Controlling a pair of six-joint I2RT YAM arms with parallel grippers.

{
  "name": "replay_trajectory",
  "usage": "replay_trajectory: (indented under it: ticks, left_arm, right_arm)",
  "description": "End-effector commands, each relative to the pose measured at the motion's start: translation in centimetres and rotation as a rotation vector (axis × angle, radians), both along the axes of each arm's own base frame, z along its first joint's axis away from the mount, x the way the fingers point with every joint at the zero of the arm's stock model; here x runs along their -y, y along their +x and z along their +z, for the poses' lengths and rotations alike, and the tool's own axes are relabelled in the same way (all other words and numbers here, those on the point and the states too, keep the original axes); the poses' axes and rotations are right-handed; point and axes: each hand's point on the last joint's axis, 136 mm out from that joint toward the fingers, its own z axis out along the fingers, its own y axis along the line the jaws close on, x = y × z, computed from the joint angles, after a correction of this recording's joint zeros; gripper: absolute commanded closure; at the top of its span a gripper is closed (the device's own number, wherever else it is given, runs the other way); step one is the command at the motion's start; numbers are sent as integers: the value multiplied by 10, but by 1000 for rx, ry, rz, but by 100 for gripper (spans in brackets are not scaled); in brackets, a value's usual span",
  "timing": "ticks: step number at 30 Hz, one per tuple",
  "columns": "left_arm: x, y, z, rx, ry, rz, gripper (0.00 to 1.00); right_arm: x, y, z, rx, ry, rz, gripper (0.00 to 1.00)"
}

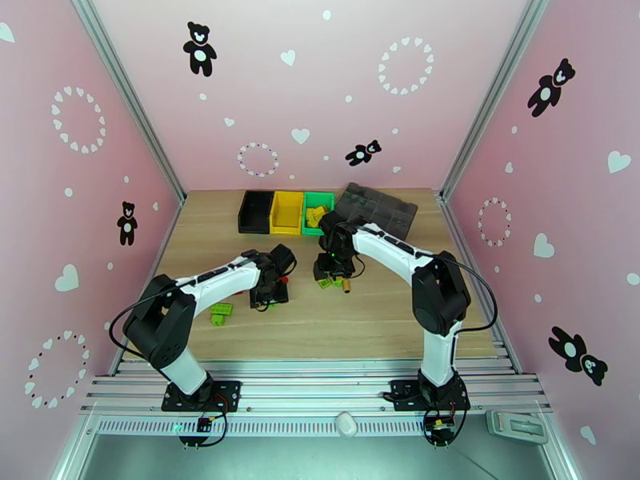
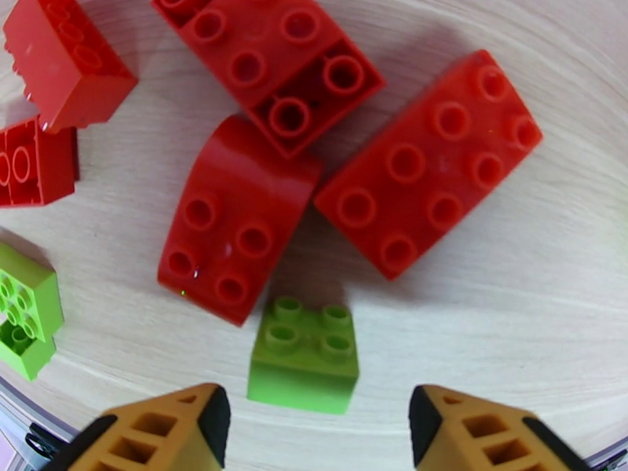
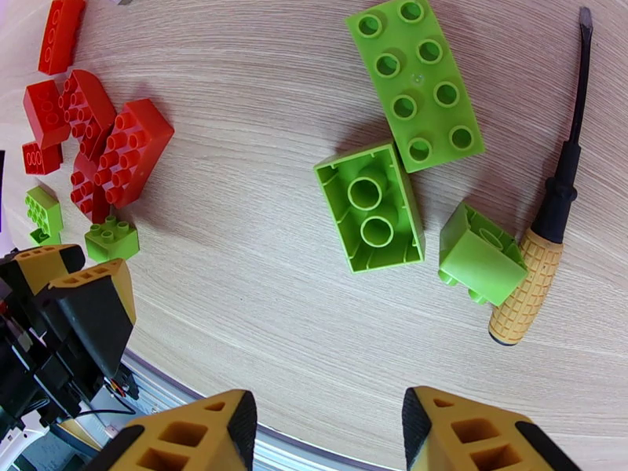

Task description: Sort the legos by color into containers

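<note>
From above, the bins (image 1: 286, 214) sit at upper centre, with bricks (image 1: 221, 312) scattered mid-frame on the tabletop. In the left wrist view, your left pincer (image 2: 318, 421) is open and empty, just short of a glossy green brick (image 2: 304, 355). Closing crooked could snag the red arch (image 2: 235, 217) beside it. In the right wrist view, the right pincer (image 3: 328, 425) is open and empty. A tipped brick (image 3: 480, 255) touches the screwdriver (image 3: 549, 221) and could drag it along.

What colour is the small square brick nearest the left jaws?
Light green; the small brick shows best in the left wrist view.
</note>
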Motion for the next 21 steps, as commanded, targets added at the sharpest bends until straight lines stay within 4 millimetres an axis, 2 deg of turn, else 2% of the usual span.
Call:
replay_trajectory:
  ticks: [1, 11, 16, 21]
  left_arm:
    - [-2, 6, -6, -6, 27, -20, 38]
    - [7, 20, -7, -5, 32, -48, 49]
    - [10, 20, -7, -18, 19, -60, 60]
    - [17, 21, 5, -4, -22, -71, 67]
  right_arm:
    - [-2, -4, 13, 17, 23, -4, 46]
    - [-1, -3, 14, 22, 22, -16, 48]
    - [0, -3, 15, 26, 19, -22, 48]
    - [-3, 1, 21, 40, 30, -30, 48]
